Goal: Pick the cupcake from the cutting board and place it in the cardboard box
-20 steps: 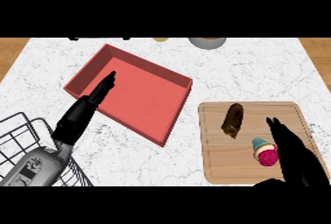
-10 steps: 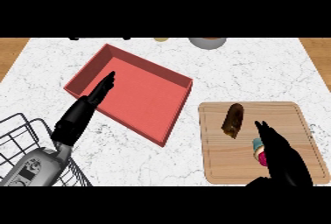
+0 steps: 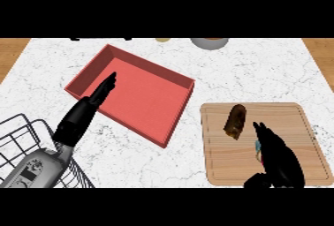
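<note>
Right hand (image 3: pixel 277 156) over the board (image 3: pixel 218 170), fingers straight, covering the cupcake (image 3: pixel 257 146); only a sliver shows beside the fingers, axis can't tell. Left hand (image 3: pixel 101 92) flat over the red box (image 3: pixel 140 95), fingers straight.

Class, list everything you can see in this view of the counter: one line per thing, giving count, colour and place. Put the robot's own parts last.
Box: one, red, shallow and open, left of centre on the counter.
Cutting board: one, light wood, at the right.
Brown food item: one, dark brown, elongated, on the board's upper part.
Cupcake: one, only a sliver of light blue shows, on the board, mostly hidden behind the right hand.
Wire basket: one, black, lower left corner.
Counter: one, white marble.
Bowl-like dish: one, grey, cut off at the far edge.
Left hand: one, black, fingers straight, over the box.
Right hand: one, black, over the board at the cupcake.
</note>
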You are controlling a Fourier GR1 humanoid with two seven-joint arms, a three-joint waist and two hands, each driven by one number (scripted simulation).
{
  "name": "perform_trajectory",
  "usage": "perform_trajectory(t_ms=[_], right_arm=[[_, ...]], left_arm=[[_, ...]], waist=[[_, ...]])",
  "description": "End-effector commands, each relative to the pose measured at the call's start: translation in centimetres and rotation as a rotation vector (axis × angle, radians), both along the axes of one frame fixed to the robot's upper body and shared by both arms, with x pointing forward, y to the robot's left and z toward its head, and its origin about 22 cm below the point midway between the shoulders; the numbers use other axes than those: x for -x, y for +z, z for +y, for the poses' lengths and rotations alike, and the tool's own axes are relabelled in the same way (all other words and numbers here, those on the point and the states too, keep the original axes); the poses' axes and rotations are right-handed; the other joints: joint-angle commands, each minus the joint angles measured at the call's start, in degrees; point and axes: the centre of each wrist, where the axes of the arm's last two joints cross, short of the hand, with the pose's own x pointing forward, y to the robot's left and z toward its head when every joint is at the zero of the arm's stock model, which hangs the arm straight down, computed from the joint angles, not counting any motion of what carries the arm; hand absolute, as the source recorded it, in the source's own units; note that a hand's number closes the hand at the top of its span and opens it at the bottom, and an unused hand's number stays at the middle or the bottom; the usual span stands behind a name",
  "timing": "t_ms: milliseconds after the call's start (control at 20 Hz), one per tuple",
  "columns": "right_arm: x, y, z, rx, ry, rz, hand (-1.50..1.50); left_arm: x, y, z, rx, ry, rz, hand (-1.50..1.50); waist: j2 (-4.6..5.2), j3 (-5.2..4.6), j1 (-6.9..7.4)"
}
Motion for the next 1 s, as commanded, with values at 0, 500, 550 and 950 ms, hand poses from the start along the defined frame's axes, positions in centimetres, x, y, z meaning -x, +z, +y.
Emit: perform_trajectory(t_ms=[0, 500, 550, 950], right_arm=[[-0.3, -0.6, -1.5, 0.053, -0.012, 0.027, -1.5], [-1.0, -3.4, -3.4, 0.071, 0.023, 0.064, 1.5], [-0.5, -3.5, -1.9, 0.078, 0.042, 0.068, 1.5], [-0.5, -1.8, 9.3, 0.105, 0.116, -0.104, 1.5]], left_arm=[[1.1, -2.4, -1.7, 0.068, 0.033, 0.05, 0.0], [1.7, -1.6, -2.2, 0.092, 0.009, 0.044, 0.0], [1.0, -2.5, -1.7, 0.083, 0.027, 0.068, 0.0], [0.5, -0.6, -1.5, 0.088, -0.003, 0.056, 0.0]], waist=[[0.46, -1.02, -0.21], [0.45, -1.0, 0.11], [0.51, -1.02, -0.18], [0.43, -1.12, 0.88]])
